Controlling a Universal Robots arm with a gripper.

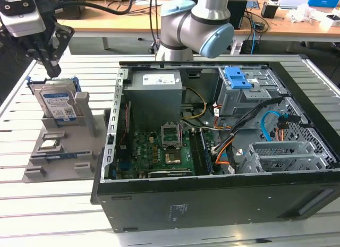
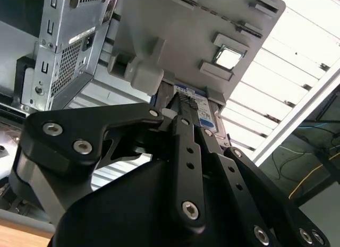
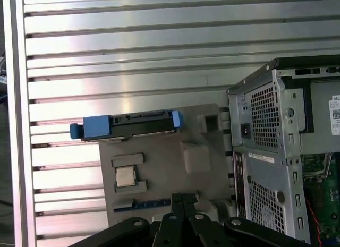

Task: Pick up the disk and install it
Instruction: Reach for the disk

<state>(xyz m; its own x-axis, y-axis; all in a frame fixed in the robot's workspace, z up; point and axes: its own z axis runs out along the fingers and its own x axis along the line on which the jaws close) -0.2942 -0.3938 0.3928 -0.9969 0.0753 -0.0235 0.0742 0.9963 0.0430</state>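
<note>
Silver-grey disk upright in grey holder; gripper just above, jaws closed, empty.

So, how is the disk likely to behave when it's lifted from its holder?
The disk looks like a rigid metal block, so it is probably stiff and fairly heavy for its size. It stands on edge in the grey holder, so it could tip if nudged sideways. Its smooth faces may be slippery.
</note>
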